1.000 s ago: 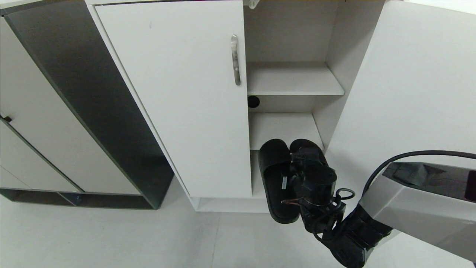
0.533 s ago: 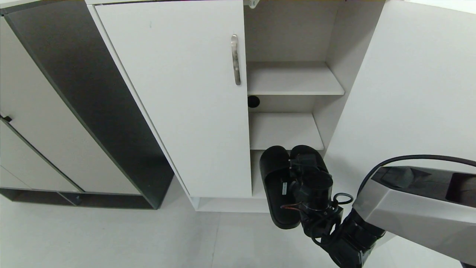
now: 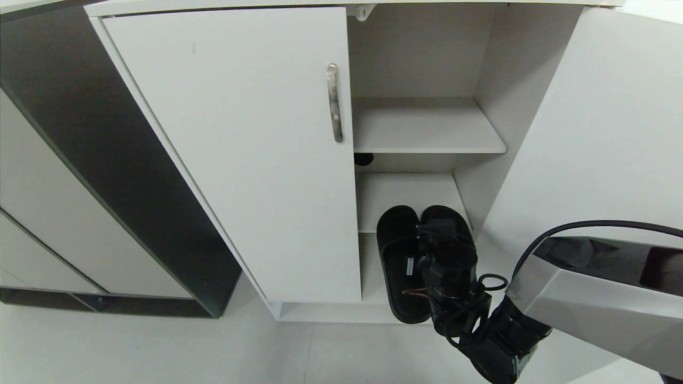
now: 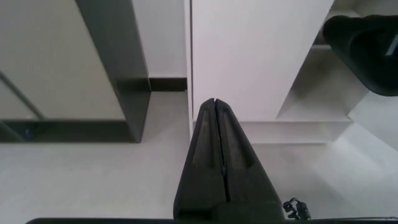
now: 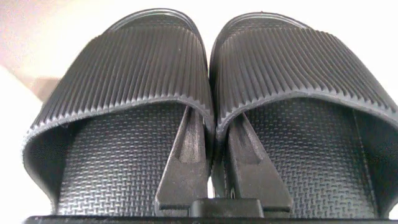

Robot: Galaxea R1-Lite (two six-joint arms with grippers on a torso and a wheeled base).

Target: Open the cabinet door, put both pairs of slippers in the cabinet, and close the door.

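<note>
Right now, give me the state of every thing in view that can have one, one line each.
right cabinet door: open, swung wide.
left cabinet door: shut.
black slippers: held side by side as a pair, toes toward the open compartment, in front of the lower shelves.
right claw: shut on the black slippers, one finger under each strap.
left claw: shut, holding nothing.

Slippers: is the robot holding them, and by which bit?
Yes. The right pincer holds the black slippers as a pair, one finger inside each, squeezing their touching inner sides together under the straps. The left pincer is shut, holding nothing.
</note>
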